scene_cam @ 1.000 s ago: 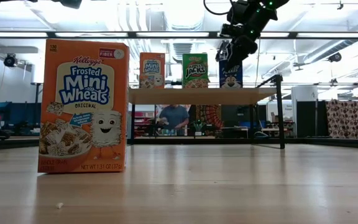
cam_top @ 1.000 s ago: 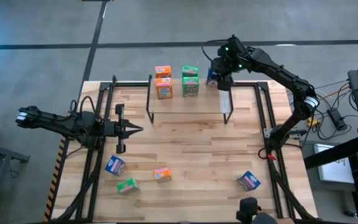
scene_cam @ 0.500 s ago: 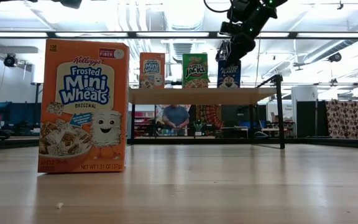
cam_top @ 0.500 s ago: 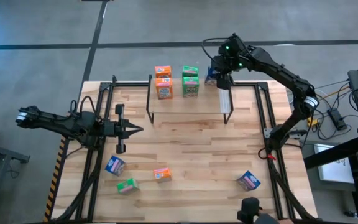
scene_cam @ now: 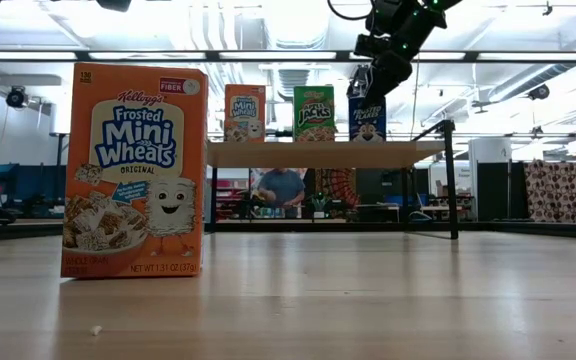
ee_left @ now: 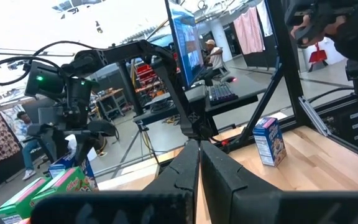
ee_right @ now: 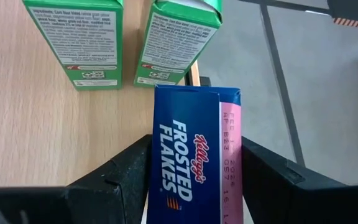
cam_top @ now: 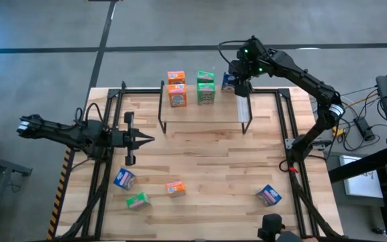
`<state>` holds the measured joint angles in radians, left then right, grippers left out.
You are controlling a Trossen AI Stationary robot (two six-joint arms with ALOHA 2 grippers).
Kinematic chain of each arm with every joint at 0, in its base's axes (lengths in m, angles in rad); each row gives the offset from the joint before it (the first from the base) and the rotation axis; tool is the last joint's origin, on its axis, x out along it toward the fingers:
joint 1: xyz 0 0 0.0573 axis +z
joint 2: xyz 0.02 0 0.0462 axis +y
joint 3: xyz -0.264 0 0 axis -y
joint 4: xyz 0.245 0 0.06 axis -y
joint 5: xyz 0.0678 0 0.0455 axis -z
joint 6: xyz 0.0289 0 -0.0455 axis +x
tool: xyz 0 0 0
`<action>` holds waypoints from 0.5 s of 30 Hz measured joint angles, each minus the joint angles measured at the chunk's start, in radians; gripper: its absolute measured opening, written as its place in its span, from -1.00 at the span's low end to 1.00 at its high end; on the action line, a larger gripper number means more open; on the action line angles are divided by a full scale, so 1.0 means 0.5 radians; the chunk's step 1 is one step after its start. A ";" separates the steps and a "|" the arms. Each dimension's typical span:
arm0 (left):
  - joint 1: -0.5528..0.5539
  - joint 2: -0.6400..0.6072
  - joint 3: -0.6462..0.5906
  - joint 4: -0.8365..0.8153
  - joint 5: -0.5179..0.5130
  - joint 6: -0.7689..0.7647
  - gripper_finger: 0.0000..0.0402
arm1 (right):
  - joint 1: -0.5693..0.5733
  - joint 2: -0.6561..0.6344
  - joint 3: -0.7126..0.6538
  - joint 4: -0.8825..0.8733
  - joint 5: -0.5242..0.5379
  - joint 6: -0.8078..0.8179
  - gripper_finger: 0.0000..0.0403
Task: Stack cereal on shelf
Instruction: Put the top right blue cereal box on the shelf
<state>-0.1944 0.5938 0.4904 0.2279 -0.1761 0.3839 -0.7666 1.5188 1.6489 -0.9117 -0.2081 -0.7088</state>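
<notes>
**Blue Frosted Flakes box held at the shelf's right end**

The right gripper (cam_top: 237,82) is clamped on a blue Frosted Flakes box (ee_right: 194,163), one dark finger (ee_right: 118,180) against each broad face, as the right wrist view shows; the box sits upright at the right end of the shelf (scene_cam: 323,153), though whether its base already rests on the plank cannot be told; just beside it stand two green boxes (ee_right: 126,38), and past those two orange Frosted Mini-Wheats boxes (cam_top: 176,89) at the shelf's left part; four more boxes lie on the tabletop near its front edge: a blue one (cam_top: 123,179), a green one (cam_top: 138,200), an orange one (cam_top: 175,189) and another blue one (cam_top: 268,195) well apart to the right.

The left gripper (cam_top: 143,140) waits high over the table's left side, its fingers pressed together on nothing.

The cartons look light and stiff enough for a side pinch, yet thin card would likely dent under a hard squeeze; the printed faces are probably smooth and may slip; a hold across the broad faces near mid-height seems soundest, and a tall light box may tip if nudged on release.
</notes>
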 joint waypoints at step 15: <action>-0.001 0.000 0.000 0.001 0.002 -0.008 -1.00 | 0.001 -0.006 0.002 -0.069 -0.022 -0.034 -0.12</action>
<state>-0.1947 0.5938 0.4904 0.2283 -0.1749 0.3801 -0.7663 1.5160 1.6497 -0.9463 -0.2190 -0.7258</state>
